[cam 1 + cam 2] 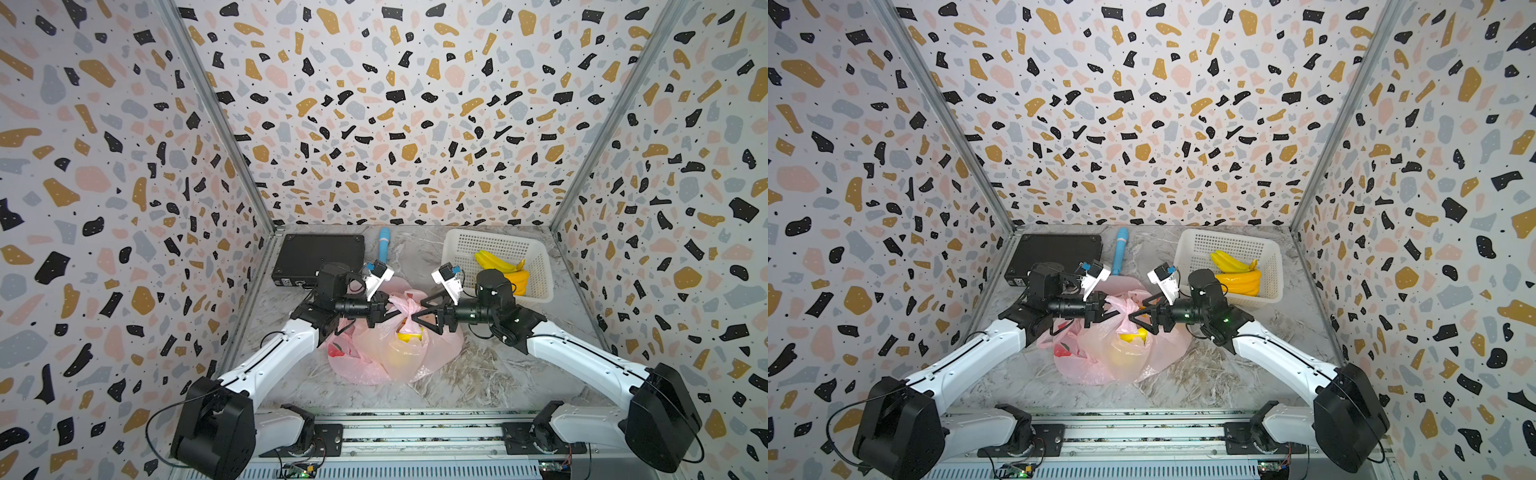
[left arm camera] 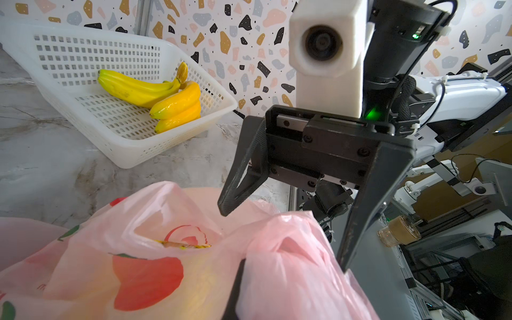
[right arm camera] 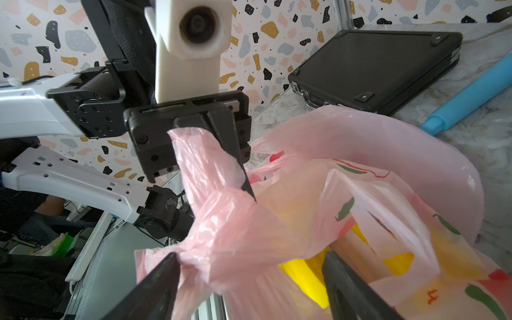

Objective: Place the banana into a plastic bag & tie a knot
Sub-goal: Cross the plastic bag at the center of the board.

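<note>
The pink plastic bag (image 1: pixel 390 357) (image 1: pixel 1121 361) lies mid-table, its top gathered into a twisted neck (image 3: pixel 221 221). A yellow banana (image 1: pixel 409 336) (image 3: pixel 302 274) shows through the film, and its stem (image 2: pixel 182 245) shows at the mouth. My left gripper (image 1: pixel 388 309) (image 1: pixel 1106 309) (image 3: pixel 248 191) is shut on a bag handle (image 3: pixel 199 158), whose film bunches around its tip (image 2: pixel 241 277). Facing it, my right gripper (image 1: pixel 415 318) (image 1: pixel 1133 318) (image 2: pixel 284 239) (image 3: pixel 249 263) stands open, jaws straddling the twisted neck. One of its fingers (image 3: pixel 166 271) touches the film.
A white basket (image 1: pixel 457 241) (image 1: pixel 1187 249) (image 2: pixel 124 155) at the back right holds more bananas (image 1: pixel 505 268) (image 2: pixel 155 94). A black case (image 1: pixel 320 253) (image 3: pixel 374 63) lies at the back left, with a blue cylinder (image 1: pixel 383 245) (image 3: pixel 471 97) beside it. Patterned walls enclose three sides.
</note>
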Controlling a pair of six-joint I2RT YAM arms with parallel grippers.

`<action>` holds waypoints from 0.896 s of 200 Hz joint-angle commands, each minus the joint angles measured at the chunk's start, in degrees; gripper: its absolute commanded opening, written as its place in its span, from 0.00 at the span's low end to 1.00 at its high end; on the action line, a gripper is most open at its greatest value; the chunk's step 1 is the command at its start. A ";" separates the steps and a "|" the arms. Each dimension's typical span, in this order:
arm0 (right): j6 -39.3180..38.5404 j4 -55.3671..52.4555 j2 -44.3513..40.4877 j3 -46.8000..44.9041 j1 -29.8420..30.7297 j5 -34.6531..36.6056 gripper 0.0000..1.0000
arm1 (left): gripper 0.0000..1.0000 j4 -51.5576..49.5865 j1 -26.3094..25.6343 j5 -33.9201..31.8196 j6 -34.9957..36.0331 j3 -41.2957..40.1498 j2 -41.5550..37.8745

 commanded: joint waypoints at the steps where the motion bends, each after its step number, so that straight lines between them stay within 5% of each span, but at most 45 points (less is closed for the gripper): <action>1: -2.28 -2.26 0.62 2.63 0.54 0.05 0.82 | 0.00 1.33 0.20 1.02 0.42 0.50 0.01; 179: -6.98 -10.02 5.86 7.48 3.11 6.53 0.70 | 0.00 1.14 0.20 0.60 0.80 0.28 0.36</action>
